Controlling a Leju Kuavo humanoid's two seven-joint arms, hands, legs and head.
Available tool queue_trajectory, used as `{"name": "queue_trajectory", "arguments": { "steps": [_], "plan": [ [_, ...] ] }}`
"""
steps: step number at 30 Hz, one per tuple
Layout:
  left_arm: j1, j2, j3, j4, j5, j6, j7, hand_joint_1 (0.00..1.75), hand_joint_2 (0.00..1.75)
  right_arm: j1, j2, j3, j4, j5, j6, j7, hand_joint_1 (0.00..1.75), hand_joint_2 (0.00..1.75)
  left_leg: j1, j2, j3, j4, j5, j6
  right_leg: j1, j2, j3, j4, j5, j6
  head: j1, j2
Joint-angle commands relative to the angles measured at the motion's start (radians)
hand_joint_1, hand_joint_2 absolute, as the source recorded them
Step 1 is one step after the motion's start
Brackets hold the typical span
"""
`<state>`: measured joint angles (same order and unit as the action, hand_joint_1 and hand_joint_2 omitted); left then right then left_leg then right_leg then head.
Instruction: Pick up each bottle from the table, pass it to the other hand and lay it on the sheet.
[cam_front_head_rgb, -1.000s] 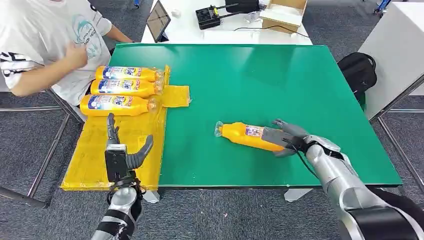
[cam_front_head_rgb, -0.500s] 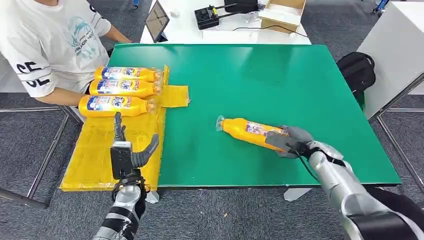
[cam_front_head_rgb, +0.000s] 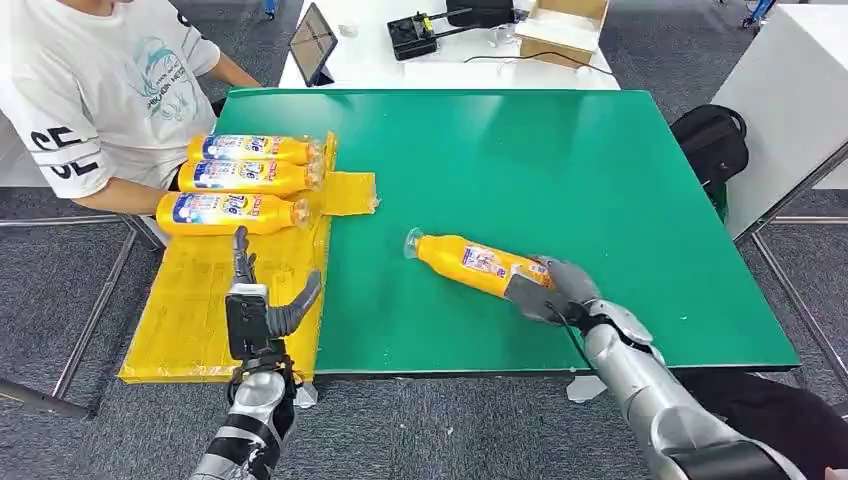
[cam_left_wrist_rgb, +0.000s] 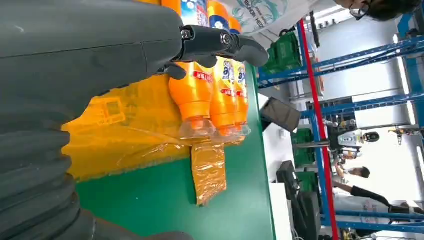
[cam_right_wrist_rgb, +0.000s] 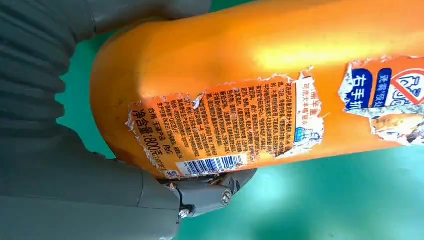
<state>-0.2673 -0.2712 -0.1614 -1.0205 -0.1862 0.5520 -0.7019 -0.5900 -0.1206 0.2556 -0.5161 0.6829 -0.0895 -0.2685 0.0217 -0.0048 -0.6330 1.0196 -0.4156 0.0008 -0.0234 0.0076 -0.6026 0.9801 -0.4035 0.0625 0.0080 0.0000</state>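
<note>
An orange bottle (cam_front_head_rgb: 478, 265), lying near the green table's (cam_front_head_rgb: 560, 150) front edge, is gripped at its base by the right hand (cam_front_head_rgb: 545, 290); lifting and handover are judged next. The left hand (cam_front_head_rgb: 262, 305) is held open and empty over the yellow sheet (cam_front_head_rgb: 190, 310). The grip's far side is hidden, so its firmness seems uncertain.

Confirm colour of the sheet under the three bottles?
Yellow sheet, clearest in the head view.
</note>
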Motion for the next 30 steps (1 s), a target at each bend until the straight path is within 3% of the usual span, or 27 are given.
{"name": "queue_trajectory", "arguments": {
  "steps": [1,5,11,17,21,26,30],
  "plan": [
    [0.002,0.003,-0.005,0.039,-0.002,-0.039,0.004,0.00,1.75,0.178,0.152,-0.144,-0.312,-0.078,-0.211,-0.117,1.75,1.75,0.001,0.002,0.006,-0.002,-0.002,0.000,0.001,0.001,0.005,-0.001,-0.001,-0.004,0.000,0.000],
    [-0.005,-0.019,-0.001,0.057,0.000,-0.080,0.004,0.00,1.75,0.324,0.242,-0.257,-0.683,-0.141,-0.359,-0.164,1.75,1.75,0.000,0.001,0.003,-0.001,-0.003,0.000,0.001,0.000,0.002,0.002,-0.003,-0.004,0.000,0.000],
    [-0.014,-0.041,-0.005,0.084,0.039,-0.161,0.004,0.00,1.75,0.397,0.300,-0.337,-0.860,-0.225,-0.462,-0.276,1.75,1.75,0.000,-0.005,-0.002,0.000,-0.003,0.002,0.000,-0.004,0.000,0.001,-0.004,-0.003,0.000,0.000],
    [-0.015,-0.043,-0.004,0.085,0.042,-0.167,0.004,0.00,1.75,0.399,0.302,-0.340,-0.863,-0.227,-0.465,-0.280,1.75,1.75,-0.001,-0.004,-0.004,-0.001,-0.001,0.001,-0.001,-0.002,-0.003,0.000,-0.002,-0.003,0.000,0.000],
    [-0.012,-0.052,0.005,0.086,0.076,-0.259,0.004,0.00,1.75,0.407,0.309,-0.365,-0.842,-0.258,-0.461,-0.310,1.75,1.75,-0.001,-0.004,-0.003,-0.001,-0.002,0.001,-0.001,-0.003,-0.002,0.000,-0.003,-0.003,0.000,0.000],
    [-0.013,-0.073,0.017,0.102,0.143,-0.544,0.011,0.00,1.75,0.422,0.316,-0.302,-0.733,-0.195,-0.305,-0.379,1.75,1.75,0.000,-0.002,-0.003,-0.001,-0.002,0.001,0.000,-0.001,-0.001,-0.001,-0.002,-0.002,0.000,0.000],
    [0.002,-0.078,-0.015,0.057,0.180,-0.649,0.026,0.00,1.75,0.453,0.360,-0.235,-0.665,-0.171,-0.255,-0.429,1.75,1.75,0.001,-0.002,-0.002,-0.002,-0.002,0.001,0.001,-0.001,0.000,-0.002,-0.002,-0.003,0.000,0.000]
  ]
}}
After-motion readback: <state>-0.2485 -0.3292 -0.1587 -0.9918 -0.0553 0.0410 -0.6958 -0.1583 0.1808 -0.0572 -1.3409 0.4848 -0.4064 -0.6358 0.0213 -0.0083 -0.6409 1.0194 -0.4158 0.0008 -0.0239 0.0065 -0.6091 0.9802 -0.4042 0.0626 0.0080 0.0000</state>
